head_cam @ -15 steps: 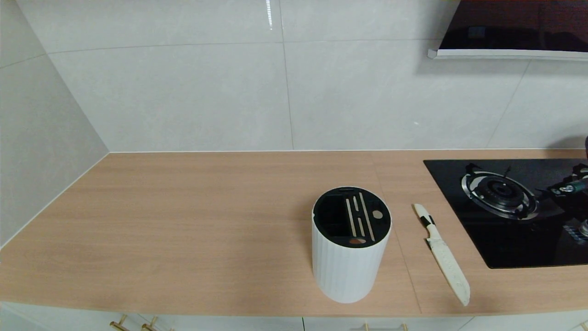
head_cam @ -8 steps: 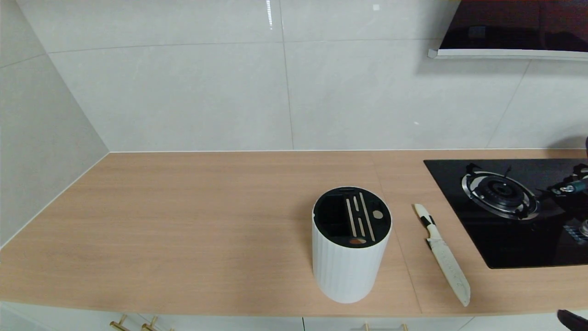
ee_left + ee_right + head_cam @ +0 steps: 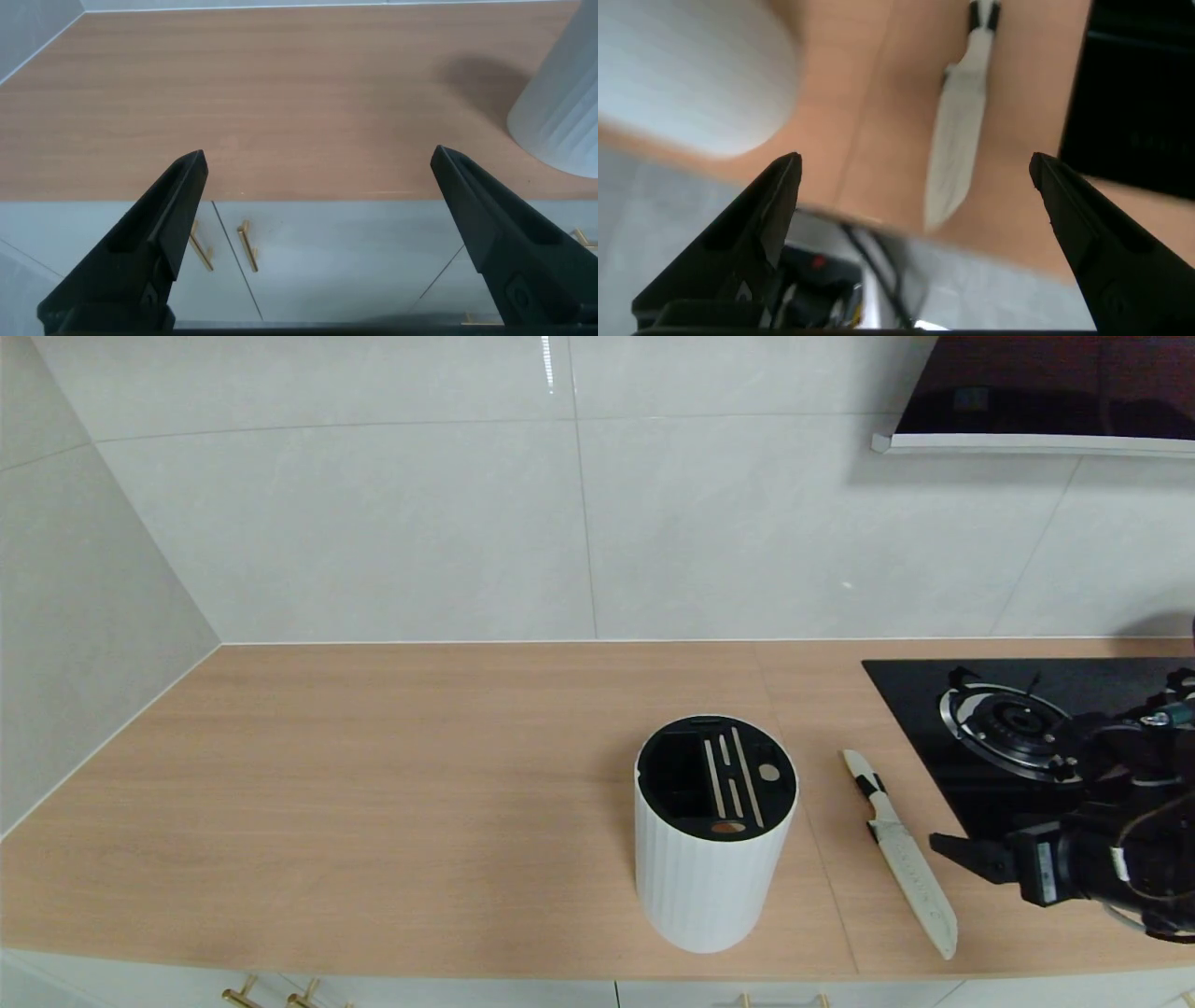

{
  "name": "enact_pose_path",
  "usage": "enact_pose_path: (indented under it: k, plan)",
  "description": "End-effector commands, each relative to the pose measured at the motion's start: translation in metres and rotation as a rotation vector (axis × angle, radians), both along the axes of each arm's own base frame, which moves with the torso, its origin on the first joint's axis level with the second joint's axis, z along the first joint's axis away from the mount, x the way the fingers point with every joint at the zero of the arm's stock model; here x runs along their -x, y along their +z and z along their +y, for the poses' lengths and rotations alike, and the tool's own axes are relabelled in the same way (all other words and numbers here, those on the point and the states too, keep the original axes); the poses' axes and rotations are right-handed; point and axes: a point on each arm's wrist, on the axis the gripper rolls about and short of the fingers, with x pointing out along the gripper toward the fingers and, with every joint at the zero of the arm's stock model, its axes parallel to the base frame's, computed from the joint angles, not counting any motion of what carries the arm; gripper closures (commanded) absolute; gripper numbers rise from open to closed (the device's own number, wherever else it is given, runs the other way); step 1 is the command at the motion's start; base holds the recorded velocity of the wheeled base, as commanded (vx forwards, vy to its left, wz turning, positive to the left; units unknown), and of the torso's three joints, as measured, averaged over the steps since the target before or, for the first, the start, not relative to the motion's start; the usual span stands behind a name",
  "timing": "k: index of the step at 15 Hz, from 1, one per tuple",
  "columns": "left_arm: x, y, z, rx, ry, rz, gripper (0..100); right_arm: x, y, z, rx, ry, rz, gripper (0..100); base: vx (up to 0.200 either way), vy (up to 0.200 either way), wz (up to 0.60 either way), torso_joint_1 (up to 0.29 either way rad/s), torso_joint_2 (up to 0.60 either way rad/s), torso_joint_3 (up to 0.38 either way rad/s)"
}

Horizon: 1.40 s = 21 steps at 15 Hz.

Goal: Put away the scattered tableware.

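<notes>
A cream knife (image 3: pixel 898 852) with a black band on its handle lies flat on the wooden counter (image 3: pixel 420 784), between a white ribbed knife holder (image 3: pixel 714 859) and the hob. The holder stands upright, and its black top has slots and an open compartment. My right gripper (image 3: pixel 962 859) hovers open just right of the knife's blade, its fingers pointing towards it. In the right wrist view the knife (image 3: pixel 962 149) lies between the spread fingers of the right gripper (image 3: pixel 915 243), with the holder (image 3: pixel 691 75) off to one side. My left gripper (image 3: pixel 318 233) is open and holds nothing, below the counter's front edge, with the holder (image 3: pixel 561 112) farther off.
A black gas hob (image 3: pixel 1008 737) with a burner is set into the counter at the right. A range hood (image 3: pixel 1036 401) hangs above it. Tiled walls close the back and left. Cabinet doors with brass handles (image 3: pixel 245 245) sit under the front edge.
My right arm has come into the head view from the lower right and lowered towards the counter to the knife's right side. Knife and holder have not moved.
</notes>
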Motion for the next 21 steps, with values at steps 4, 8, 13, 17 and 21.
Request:
enact_pose_path:
  k: [4, 8, 13, 17, 21]
  plan:
    - [0.0, 0.0, 0.0, -0.001, 0.001, 0.001, 0, -0.061, -0.065, 0.022, 0.076, -0.002, 0.091, 0, 0.0, 0.0, 0.0, 0.0, 0.0, 0.0]
    - [0.0, 0.0, 0.0, 0.001, 0.001, 0.001, 0, -0.078, -0.085, 0.024, 0.082, -0.029, 0.048, 0, 0.0, 0.0, 0.0, 0.0, 0.0, 0.0]
    - [0.0, 0.0, 0.0, 0.001, 0.001, 0.001, 0, -0.091, -0.104, 0.014, 0.08, -0.073, 0.033, 0, 0.0, 0.0, 0.0, 0.0, 0.0, 0.0]
    - [0.0, 0.0, 0.0, 0.001, 0.001, 0.001, 0, -0.095, -0.111, 0.013, 0.075, -0.08, 0.025, 0, 0.0, 0.0, 0.0, 0.0, 0.0, 0.0]
    - [0.0, 0.0, 0.0, 0.001, 0.001, 0.001, 0, -0.1, -0.113, 0.011, 0.068, -0.088, 0.025, 0, 0.0, 0.0, 0.0, 0.0, 0.0, 0.0]
